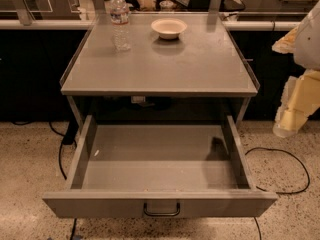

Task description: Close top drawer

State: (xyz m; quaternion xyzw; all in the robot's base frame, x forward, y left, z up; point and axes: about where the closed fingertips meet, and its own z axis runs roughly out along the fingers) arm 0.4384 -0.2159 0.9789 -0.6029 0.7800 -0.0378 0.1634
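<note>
Top drawer stands pulled out, front facing camera, long axis left-right; hand beside it, grip state indiscernible.

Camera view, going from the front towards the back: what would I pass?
Nearest first: loop handle → open top drawer → tabletop → water bottle → bowl. The gripper hangs off to the right of the tabletop.
</note>
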